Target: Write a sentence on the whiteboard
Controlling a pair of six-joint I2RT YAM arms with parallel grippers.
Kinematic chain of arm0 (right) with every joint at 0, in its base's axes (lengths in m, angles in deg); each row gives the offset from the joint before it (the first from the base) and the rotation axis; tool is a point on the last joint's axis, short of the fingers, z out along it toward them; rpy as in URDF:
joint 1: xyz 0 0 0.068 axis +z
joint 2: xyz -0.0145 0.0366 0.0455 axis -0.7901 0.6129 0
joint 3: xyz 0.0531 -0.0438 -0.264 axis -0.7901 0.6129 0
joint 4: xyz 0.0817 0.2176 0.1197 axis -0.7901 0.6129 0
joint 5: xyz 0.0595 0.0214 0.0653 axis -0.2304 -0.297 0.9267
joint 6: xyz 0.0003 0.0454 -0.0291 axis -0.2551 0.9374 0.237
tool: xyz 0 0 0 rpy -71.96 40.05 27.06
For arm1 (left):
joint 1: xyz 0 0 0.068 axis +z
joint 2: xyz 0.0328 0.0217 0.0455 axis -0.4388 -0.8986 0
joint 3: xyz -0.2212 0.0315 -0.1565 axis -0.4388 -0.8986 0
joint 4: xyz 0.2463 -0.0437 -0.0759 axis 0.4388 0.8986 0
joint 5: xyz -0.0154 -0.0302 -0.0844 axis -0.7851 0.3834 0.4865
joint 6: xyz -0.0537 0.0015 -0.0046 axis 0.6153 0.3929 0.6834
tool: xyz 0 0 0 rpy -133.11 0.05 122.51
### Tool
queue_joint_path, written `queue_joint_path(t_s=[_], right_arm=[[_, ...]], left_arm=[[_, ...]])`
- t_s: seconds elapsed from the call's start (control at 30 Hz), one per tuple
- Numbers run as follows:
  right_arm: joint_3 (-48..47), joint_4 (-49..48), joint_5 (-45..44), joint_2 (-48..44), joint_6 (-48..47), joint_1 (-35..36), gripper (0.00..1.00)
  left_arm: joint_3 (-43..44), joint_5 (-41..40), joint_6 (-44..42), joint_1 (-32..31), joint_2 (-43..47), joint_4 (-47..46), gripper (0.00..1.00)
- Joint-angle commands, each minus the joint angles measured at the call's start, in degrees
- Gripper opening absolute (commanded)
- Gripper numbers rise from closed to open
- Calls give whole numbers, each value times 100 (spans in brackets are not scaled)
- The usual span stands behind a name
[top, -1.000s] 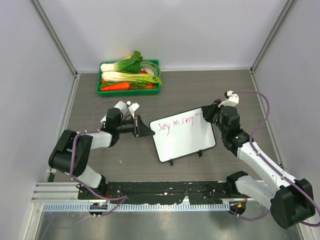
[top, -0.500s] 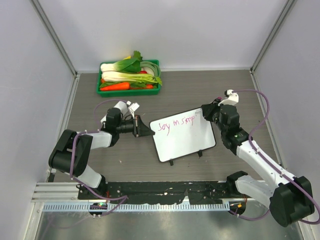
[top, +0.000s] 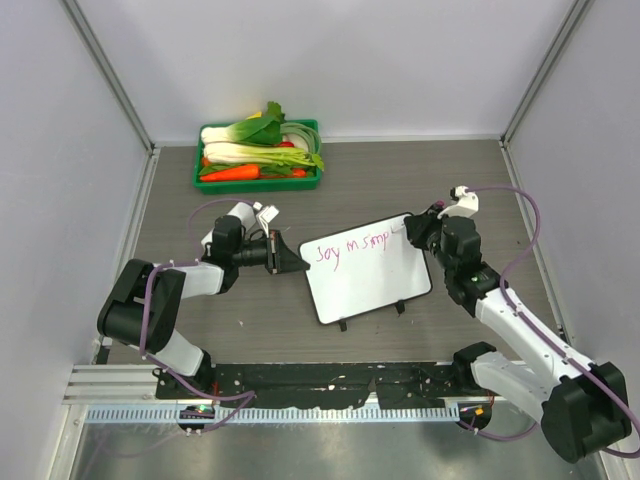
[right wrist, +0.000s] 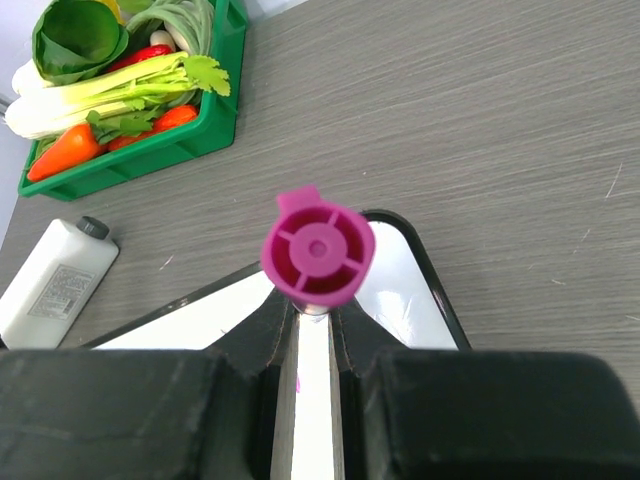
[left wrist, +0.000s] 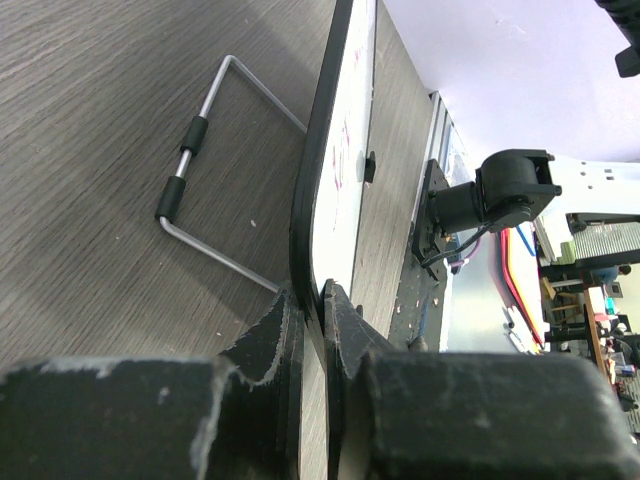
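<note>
Whiteboard, small, glossy white, rectangular and dark-edged (top: 365, 272), stands propped on the grey wood-grain bench (top: 400, 180). Its long axis runs from the left fingers (top: 293, 262), clamped on its left edge, to the right fingers (top: 413, 232), which are closed on a pink-capped marker (right wrist: 318, 250) at its upper right corner. The pink cursive sentence (top: 350, 247) ends just left of that marker, so the right arm is nearer. One board, one marker, one written line.

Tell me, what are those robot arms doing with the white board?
They are writing on it. The left claw pinches the left edge of the whiteboard, while the right claw grips a pink marker near its far right corner. Pink words of the sentence run along the top.
</note>
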Motion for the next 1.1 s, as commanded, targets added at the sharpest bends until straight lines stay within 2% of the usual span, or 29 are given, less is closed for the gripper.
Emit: queue_joint_path(t_s=[0.0, 0.27, 1.07], right_arm=[[142, 72, 55, -233, -29, -21, 1], [291, 204, 91, -409, -2, -21, 2], [-271, 169, -103, -462, -99, -30, 1]], left_arm=[[-29, 25, -371, -63, -121, 197, 0], [-38, 8, -380, -63, -112, 197, 0], [-29, 16, -380, -72, -130, 188, 0]])
